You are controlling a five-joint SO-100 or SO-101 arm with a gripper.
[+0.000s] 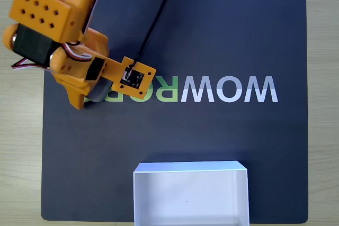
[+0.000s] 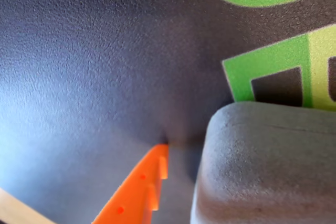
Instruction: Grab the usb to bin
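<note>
**Hand down at the usb**

Down on the dark mat (image 1: 212, 35), left side in the fixed view: orange hand (image 1: 90, 95) over the grey usb (image 1: 99, 91), mostly hidden. Wrist view: usb (image 2: 268, 166) flat on the mat, one orange finger (image 2: 142, 187) just beside it. Not gripped yet. White bin (image 1: 190, 194) well apart, near edge.

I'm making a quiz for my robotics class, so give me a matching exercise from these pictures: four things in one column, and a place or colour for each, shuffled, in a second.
Things:
1. usb
2. bin
3. arm
4. mat

Descriptions:
A. orange, upper left of the fixed view
B. white, open-topped, at the bottom edge of the fixed view
C. dark, printed with large letters
D. grey, rounded corner, beside an orange end effector finger in the wrist view

Pairs: 1-D, 2-B, 3-A, 4-C
</note>
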